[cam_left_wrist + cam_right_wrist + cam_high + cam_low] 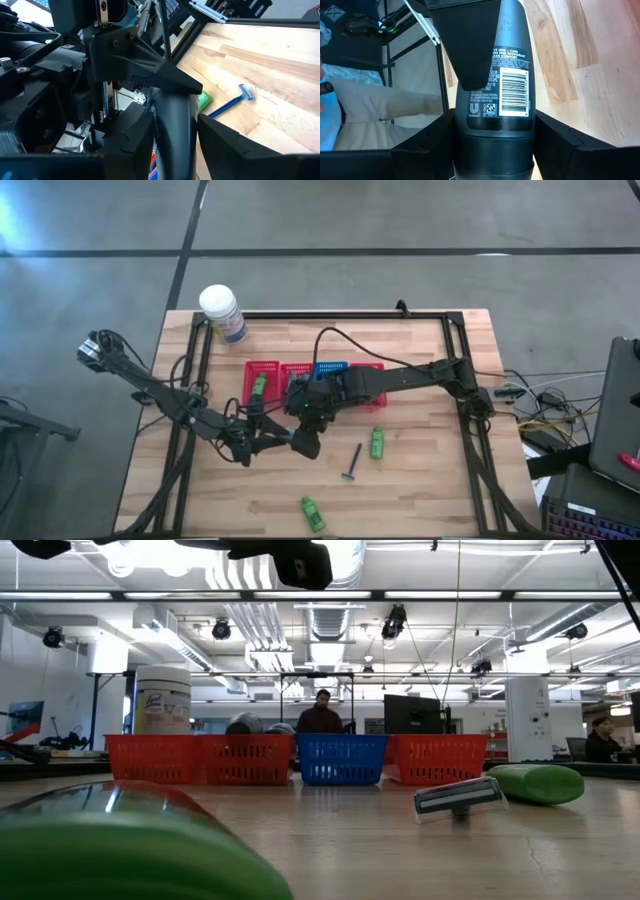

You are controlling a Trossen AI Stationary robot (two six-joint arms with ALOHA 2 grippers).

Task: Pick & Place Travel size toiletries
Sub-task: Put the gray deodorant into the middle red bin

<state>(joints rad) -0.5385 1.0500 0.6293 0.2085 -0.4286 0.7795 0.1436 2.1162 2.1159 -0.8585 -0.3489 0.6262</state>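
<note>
- Right gripper (305,442): clenched on dark deodorant tube (505,75), held above mid-table, just before the baskets (262,370).
- Left gripper (268,442): fingers meet the same tube; apparently grasping it too.
- Tube: rigid, smooth plastic, likely slippery; grip flat sides.
- Loose items: razor (353,463), green bottles (377,443) nearby; table front open.

Razor (353,463) left of bottle (378,443), baskets (315,379) behind
</note>
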